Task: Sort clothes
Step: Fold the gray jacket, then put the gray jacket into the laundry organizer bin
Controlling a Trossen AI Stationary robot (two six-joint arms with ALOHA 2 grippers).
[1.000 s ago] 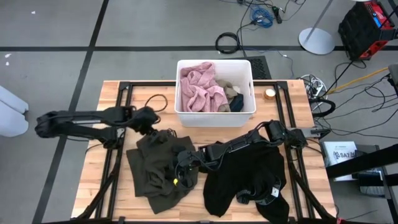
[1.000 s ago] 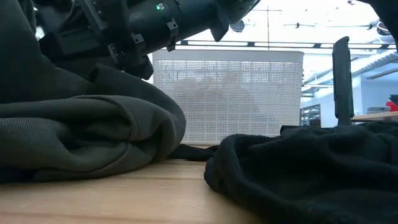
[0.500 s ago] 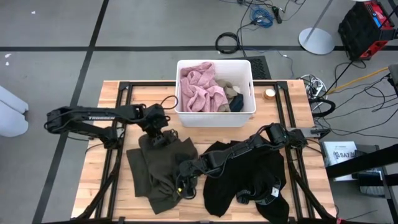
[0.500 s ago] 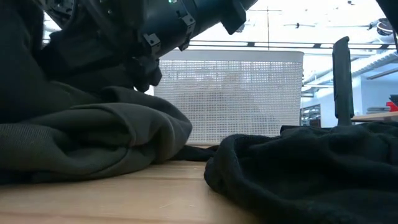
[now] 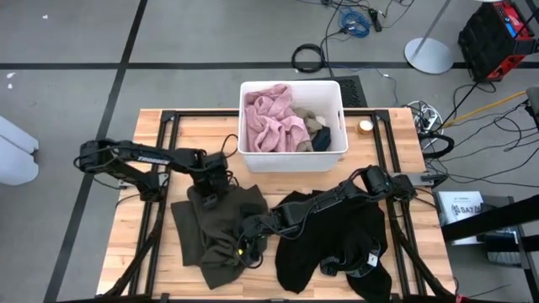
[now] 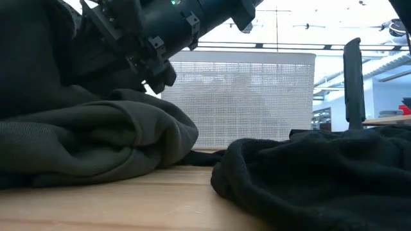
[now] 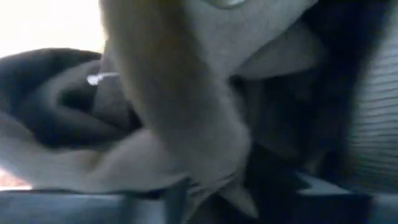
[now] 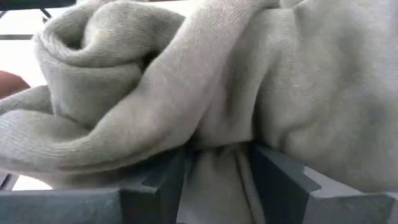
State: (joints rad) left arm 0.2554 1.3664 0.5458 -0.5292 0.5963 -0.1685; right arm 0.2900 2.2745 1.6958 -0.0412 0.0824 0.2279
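The crumpled olive-green fabric garment (image 5: pixel 215 231) lies on the wooden tabletop (image 5: pixel 143 244). The right hand (image 5: pixel 250 231) is part open around its near fold; the left hand (image 5: pixel 212 187) presses its far edge, grip unclear.

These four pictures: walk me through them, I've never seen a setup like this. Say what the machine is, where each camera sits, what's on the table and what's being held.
Two dark robot arms work at a wooden table. One camera looks straight down, one sits at tabletop height, and one rides on each wrist.

On the table lie an olive-green garment and a black garment. Behind them, a white bin holds a pink garment and other clothes.

The right gripper is part open around a fold of the olive-green garment, as its wrist camera shows. The left gripper is pressed into the same garment's far edge; whether it grips is unclear.
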